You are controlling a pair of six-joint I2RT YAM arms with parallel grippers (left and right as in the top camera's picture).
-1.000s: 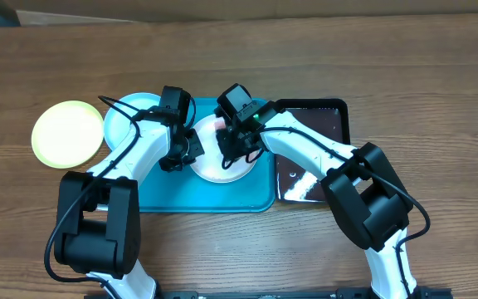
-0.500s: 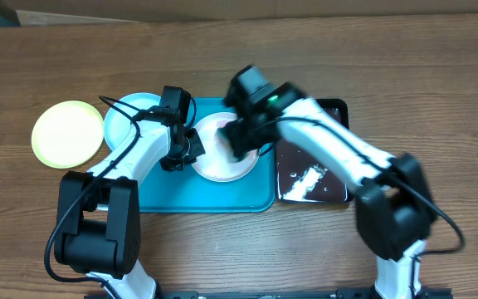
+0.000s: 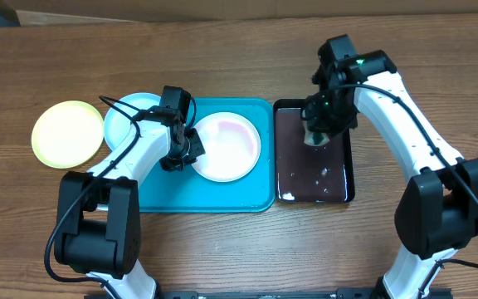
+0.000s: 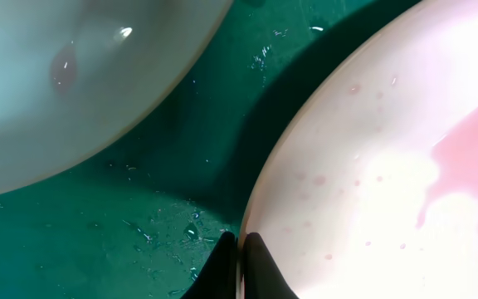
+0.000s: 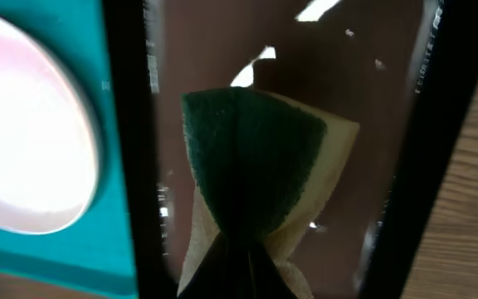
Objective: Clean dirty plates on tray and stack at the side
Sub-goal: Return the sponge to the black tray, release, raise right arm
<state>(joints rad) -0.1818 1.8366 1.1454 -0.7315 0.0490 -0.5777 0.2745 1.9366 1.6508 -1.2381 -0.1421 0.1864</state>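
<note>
White plate (image 3: 225, 148), pink-smeared, on tray (image 3: 222, 198); rim pinched by closed left tool (image 4: 239, 266). Blue plate (image 3: 127, 124) at tray's left edge. Right tool (image 3: 318, 135) clamps sponge (image 5: 251, 166) over black tray (image 3: 314, 187).

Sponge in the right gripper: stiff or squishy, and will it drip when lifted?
Likely squishy: the sponge folds in where the right gripper is shut on it. Probably soaked and drippy, since the black tray beneath holds liquid.
</note>
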